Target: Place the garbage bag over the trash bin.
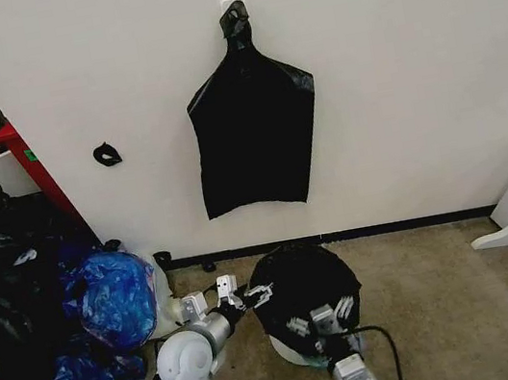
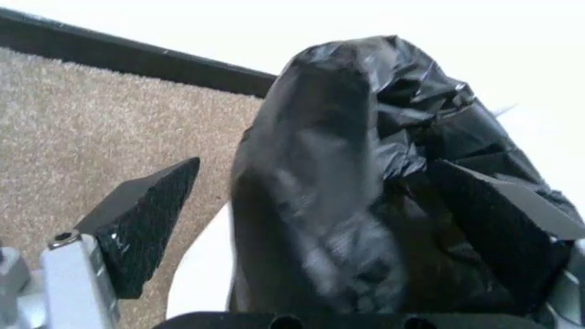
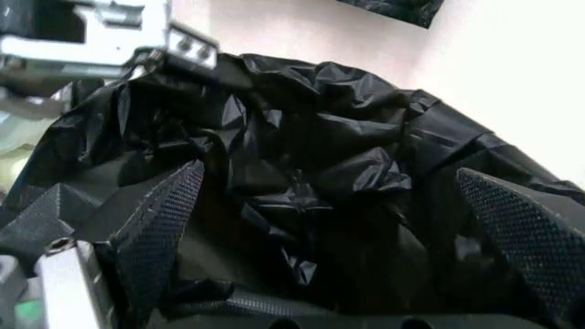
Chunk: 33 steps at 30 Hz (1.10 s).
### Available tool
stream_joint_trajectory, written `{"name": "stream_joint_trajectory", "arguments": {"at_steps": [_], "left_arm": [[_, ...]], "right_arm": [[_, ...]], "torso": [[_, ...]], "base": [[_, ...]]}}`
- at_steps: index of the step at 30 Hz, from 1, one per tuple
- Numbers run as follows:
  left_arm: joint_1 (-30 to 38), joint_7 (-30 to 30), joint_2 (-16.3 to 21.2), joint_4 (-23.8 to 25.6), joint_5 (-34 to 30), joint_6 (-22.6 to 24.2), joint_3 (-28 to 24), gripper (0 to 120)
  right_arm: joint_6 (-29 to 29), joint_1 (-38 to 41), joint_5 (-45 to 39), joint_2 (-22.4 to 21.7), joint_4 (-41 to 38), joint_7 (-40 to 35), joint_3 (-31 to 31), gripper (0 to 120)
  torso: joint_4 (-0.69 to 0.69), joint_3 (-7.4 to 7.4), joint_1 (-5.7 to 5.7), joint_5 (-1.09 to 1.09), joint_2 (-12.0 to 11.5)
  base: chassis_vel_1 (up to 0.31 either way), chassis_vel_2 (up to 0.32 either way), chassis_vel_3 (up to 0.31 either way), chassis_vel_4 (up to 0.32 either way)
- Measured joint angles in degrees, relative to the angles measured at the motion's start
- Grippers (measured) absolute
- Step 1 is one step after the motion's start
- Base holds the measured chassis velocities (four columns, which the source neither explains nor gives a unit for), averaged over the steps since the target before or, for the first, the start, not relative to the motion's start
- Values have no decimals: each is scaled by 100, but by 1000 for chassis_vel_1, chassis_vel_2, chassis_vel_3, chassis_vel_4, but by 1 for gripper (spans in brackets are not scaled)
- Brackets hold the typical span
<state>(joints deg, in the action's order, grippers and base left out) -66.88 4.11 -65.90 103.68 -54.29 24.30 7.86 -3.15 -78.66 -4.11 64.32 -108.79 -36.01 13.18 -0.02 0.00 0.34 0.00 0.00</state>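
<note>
here your left end effector (image 1: 245, 298) and right end effector (image 1: 323, 320), both wide open, flank the bag (image 1: 304, 284) draped over the bin (image 1: 290, 348).

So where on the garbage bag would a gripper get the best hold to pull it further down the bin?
Probably the loose hem of the garbage bag low on the trash bin, approached from the side. The crinkled plastic bunches there, giving the fingers a fold to pinch; over the top it lies draped with less to grab.
</note>
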Motion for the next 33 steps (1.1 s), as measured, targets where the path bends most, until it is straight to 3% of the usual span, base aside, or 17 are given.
{"name": "stream_joint_trajectory", "arguments": {"at_steps": [5, 10, 12, 15, 17, 18, 21, 26, 33], "left_arm": [[-44, 23, -10, 210, 2, 0, 17, 100], [-144, 117, 45, 870, -64, -74, 365, 100], [-195, 138, 109, 1127, 253, -453, 518, 100], [-232, 138, 158, 1236, 590, -823, 572, 100], [-321, 98, 235, 1374, 1361, -1574, 683, 100], [-447, 57, 261, 1505, 2121, -2176, 820, 100], [-676, 130, 166, 1651, 3073, -2851, 1019, 100], [-991, 403, -276, 1852, 3349, -3546, 1312, 100], [-1437, 426, -945, 2012, 3811, -3741, 1394, 100]], "right_arm": [[21, 24, 77, 23, 133, 1, -12, 100], [380, 20, 182, 56, 246, 81, -108, 100], [951, 32, 89, 81, 109, 315, -307, 100], [1254, 45, 39, 101, -49, 461, -452, 100], [1706, 38, -5, 108, -385, 720, -885, 100], [1965, 17, -16, 117, -673, 894, -1385, 100], [2053, -137, -11, 142, -1052, 1059, -2148, 100], [2298, -592, -11, 328, -1208, 1332, -3064, 100], [2790, -1129, 704, 848, -1181, 1953, -3999, 100]], "torso": [[0, 0, 0, -1, 0], [-1, 0, 0, 2, 0], [-1, 1, 0, 0, 0], [0, 1, 0, 1, 0], [1, 1, 0, 1, 0], [1, 1, 0, 0, 0], [1, 1, 0, 1, 0], [0, 1, 0, 2, 0], [0, 0, 0, 2, 0]], "base": [[0, 0, 0, 0], [0, 0, 0, 0], [0, 0, 0, 0], [0, 0, 0, 0], [0, 0, 0, 0], [0, 0, 0, 0], [0, 0, 0, 0], [0, 0, 0, 0], [0, 0, 0, 0]]}}
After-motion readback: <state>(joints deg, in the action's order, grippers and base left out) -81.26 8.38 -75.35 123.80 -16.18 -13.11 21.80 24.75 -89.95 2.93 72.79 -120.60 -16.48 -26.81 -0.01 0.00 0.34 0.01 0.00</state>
